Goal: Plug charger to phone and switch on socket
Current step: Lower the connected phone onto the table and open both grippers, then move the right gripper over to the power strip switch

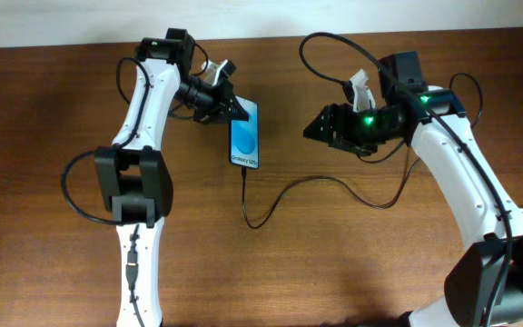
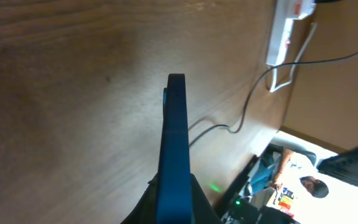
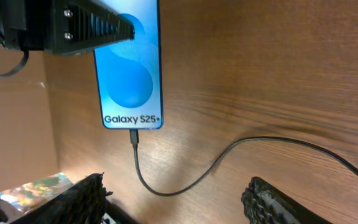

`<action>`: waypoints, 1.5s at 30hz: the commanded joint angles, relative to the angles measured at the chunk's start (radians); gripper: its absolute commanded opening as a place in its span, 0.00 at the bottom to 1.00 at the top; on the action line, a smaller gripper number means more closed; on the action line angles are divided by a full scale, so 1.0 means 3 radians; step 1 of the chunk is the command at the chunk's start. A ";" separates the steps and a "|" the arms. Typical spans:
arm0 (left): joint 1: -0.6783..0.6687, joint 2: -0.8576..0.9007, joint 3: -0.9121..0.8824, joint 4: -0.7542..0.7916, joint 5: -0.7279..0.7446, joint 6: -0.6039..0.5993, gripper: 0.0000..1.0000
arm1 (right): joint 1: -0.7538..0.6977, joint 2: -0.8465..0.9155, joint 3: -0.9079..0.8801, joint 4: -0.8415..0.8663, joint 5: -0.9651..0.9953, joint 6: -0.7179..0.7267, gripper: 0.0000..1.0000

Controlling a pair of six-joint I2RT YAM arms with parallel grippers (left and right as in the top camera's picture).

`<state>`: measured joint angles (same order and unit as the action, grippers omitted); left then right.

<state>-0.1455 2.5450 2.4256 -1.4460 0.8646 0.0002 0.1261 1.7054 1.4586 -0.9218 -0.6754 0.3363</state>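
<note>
The phone (image 1: pixel 244 134) is held above the table with its blue "Galaxy S25+" screen up. It also shows in the right wrist view (image 3: pixel 129 68) and edge-on in the left wrist view (image 2: pixel 176 137). My left gripper (image 1: pixel 228 105) is shut on the phone's far end. The black charger cable (image 1: pixel 284 195) has its plug tip (image 3: pixel 133 138) in the phone's near end and loops right across the table. My right gripper (image 1: pixel 320 128) is open and empty, right of the phone and above the cable (image 3: pixel 229 149). The white socket strip (image 2: pixel 283 34) is mostly hidden behind my right arm in the overhead view (image 1: pixel 361 89).
The socket strip's thick white cord (image 2: pixel 291 68) bends beside the strip. The brown wooden table (image 1: pixel 352 263) spreads all round. A pale wall (image 1: pixel 261 18) runs along the far edge.
</note>
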 commanded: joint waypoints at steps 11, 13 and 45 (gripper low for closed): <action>0.0010 0.0685 0.0039 0.0415 -0.0346 -0.0198 0.37 | 0.0167 0.0004 0.0041 -0.0139 0.0299 -0.0051 0.75; 0.0011 0.0685 0.0039 0.0416 -0.0361 -0.0197 0.51 | 0.0169 0.0004 0.0041 -0.0148 0.0299 -0.0051 0.75; 0.0370 -0.1097 0.0557 0.0051 -0.1862 -0.0483 0.99 | -0.1367 -0.1681 0.0045 -0.1195 0.0576 -0.0664 0.93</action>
<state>-0.0334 2.1910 2.6003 -1.4277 0.3252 -0.1368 -0.2436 1.2396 1.4612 -1.2709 -0.5125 0.1719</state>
